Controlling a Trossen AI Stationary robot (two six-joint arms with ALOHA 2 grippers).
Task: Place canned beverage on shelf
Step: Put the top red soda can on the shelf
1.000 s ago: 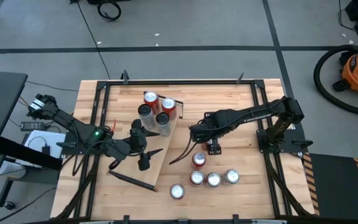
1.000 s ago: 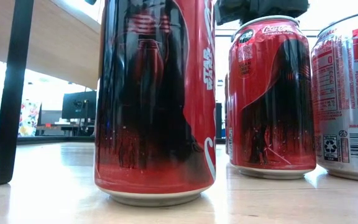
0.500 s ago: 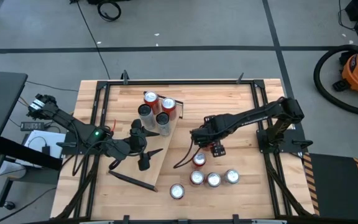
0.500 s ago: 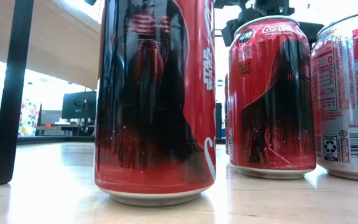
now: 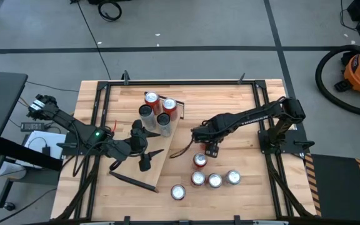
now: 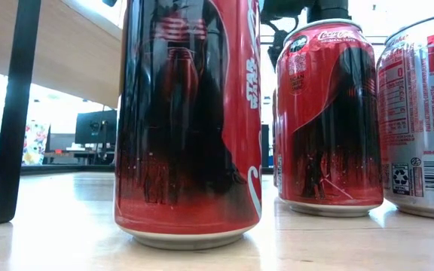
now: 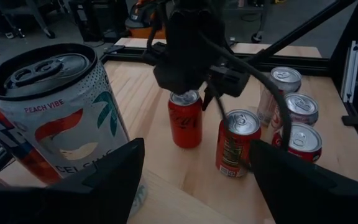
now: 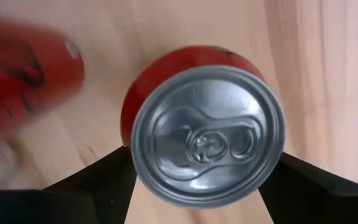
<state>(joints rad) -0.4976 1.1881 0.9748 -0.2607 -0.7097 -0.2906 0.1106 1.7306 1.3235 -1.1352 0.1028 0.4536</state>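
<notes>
The shelf [image 5: 165, 145] is a pale wood plank lying slantwise on the table's left half, and it shows raised on a dark leg in the low view [image 6: 59, 53]. Several cans [image 5: 157, 109] stand on its far end. A red can [image 5: 199, 160] stands upright on the table. My right gripper [image 5: 200, 147] hangs over it, pointing down and open, a finger at each side of the lid [image 8: 207, 134]; I see no touch. My left gripper [image 5: 147, 148] is open and empty over the shelf's middle, beside a Celsius can [image 7: 55, 118].
Three cans [image 5: 214, 180] stand in a row just nearer than the red can, and one more [image 5: 178, 192] stands by the near edge. That last can fills the low view [image 6: 191, 120]. A black frame [image 5: 186, 82] rims the table.
My right gripper has shifted slightly while staying over the red can. The cans and the shelf have stayed where they were.
</notes>
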